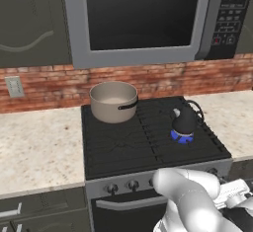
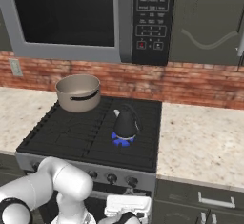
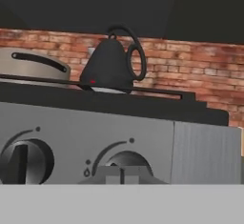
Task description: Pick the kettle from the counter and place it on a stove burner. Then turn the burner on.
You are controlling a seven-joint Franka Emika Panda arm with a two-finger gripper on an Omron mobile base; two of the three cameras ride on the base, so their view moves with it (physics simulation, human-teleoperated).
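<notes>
Brick backsplash (image 1: pixel 59 80), speckled beige stone counter (image 1: pixel 39 147) flanking black cooktop. Kettle (image 1: pixel 184 122): small, rounded, dark, looped handle; sits on front-right stove burner (image 1: pixel 182 136), blue flame ring beneath, so burner reads lit. Beige pot (image 1: pixel 113 101) rear-left. My claw (image 3: pixel 122 176): tips together at knob (image 3: pixel 125 163), apparently turning it.

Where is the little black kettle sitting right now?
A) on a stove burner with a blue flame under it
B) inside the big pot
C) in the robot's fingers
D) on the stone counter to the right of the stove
A: the kettle stands on the stove burner, where a blue flame ring glows beneath it, apart from the pot.
</notes>
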